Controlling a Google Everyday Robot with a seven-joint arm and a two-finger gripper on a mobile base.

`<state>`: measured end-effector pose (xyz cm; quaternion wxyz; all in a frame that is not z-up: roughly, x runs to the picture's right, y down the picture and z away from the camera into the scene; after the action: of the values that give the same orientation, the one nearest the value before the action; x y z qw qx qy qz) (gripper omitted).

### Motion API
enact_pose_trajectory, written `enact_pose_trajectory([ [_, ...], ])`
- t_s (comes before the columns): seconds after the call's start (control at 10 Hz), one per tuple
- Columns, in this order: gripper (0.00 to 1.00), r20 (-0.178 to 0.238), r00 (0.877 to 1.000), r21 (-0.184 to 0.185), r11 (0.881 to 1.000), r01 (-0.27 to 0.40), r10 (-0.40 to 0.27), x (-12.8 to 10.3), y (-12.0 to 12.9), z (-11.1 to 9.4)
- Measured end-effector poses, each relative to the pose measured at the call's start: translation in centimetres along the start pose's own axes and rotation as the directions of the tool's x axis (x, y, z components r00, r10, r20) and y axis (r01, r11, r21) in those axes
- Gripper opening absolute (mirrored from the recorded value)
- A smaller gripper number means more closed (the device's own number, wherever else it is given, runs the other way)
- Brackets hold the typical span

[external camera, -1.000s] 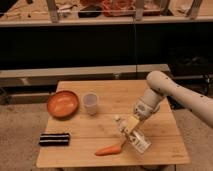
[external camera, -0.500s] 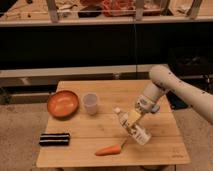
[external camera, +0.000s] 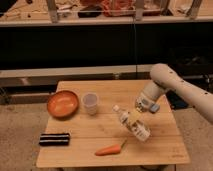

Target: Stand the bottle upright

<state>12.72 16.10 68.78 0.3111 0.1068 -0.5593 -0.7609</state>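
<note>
The bottle (external camera: pixel 133 125) is a small clear plastic one with a white cap and a pale label. It is tilted, with the cap pointing up and to the left, well above the wooden table (external camera: pixel 90 127) right of centre. My gripper (external camera: pixel 138 115) reaches down from the right on the white arm and is shut on the bottle's middle. The bottle's lower end hangs well above the tabletop, near the carrot's leafy tip.
An orange carrot (external camera: pixel 108 149) lies near the front edge, below and left of the bottle. A translucent plastic cup (external camera: pixel 90 103) stands at the centre, with an orange bowl (external camera: pixel 63 103) to its left. A black bar-shaped packet (external camera: pixel 55 139) lies at the front left.
The bottle has risen a little further above the tabletop and moved slightly back with my gripper. Its cap end now points higher.
</note>
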Motion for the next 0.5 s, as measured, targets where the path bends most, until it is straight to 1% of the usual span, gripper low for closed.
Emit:
enact_pose_trajectory([
  [0.2,0.0,-0.022,0.998,-0.023,0.998,0.064,-0.065,0.53,-0.04,-0.02],
  [0.4,0.0,-0.047,0.994,-0.036,0.995,0.097,-0.099,0.57,-0.04,-0.21],
  [0.5,0.0,-0.076,0.987,-0.044,0.989,0.139,-0.142,0.57,-0.11,-0.37],
])
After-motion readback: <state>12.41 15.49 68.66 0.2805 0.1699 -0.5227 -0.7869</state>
